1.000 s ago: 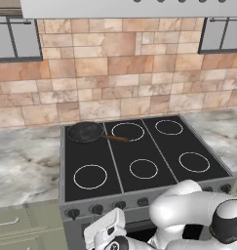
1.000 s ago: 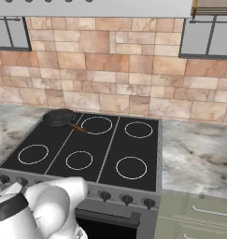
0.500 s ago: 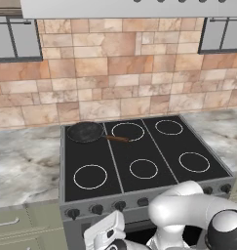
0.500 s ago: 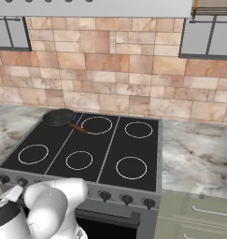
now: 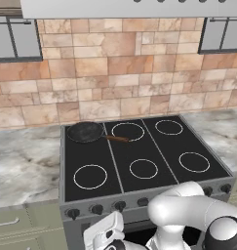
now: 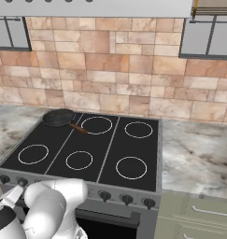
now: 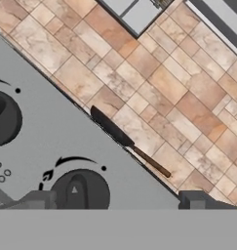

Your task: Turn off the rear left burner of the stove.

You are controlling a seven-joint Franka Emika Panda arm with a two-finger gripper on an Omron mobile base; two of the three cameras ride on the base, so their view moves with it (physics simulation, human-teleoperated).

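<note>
Knobs (image 5: 120,206) run in a row along the grey steel front of the stove (image 5: 139,151), and the robot's hand is down at that level, close in front of the panel near its left end. In the left base view the gripper (image 5: 108,237) sits low, just below the knob row, with the white arm (image 5: 188,215) bent across the lower right. The hand view looks steeply up the steel front: one black knob (image 7: 81,193) sits right between the two dark finger tips (image 7: 39,200), which stand wide apart on either side of it and are not clamped on anything, and a second knob (image 7: 3,119) lies further along the panel. Whether the tips already touch the near knob I cannot tell. The rear left burner (image 5: 85,132) is at the back left corner of the black glass top, under the dark frying pan (image 5: 85,132) whose brown handle (image 5: 117,138) points toward the neighbouring rear ring (image 5: 128,131); in the right base view the same pan (image 6: 59,116) sits at the far left rear. Nothing in the pictures shows a glow or flame, so the burner's state cannot be read from them. As I judge it, the approach is nearly done, with the knob framed between open fingers. Closing on it and turning it to off remain, provided this is the right knob.
</note>
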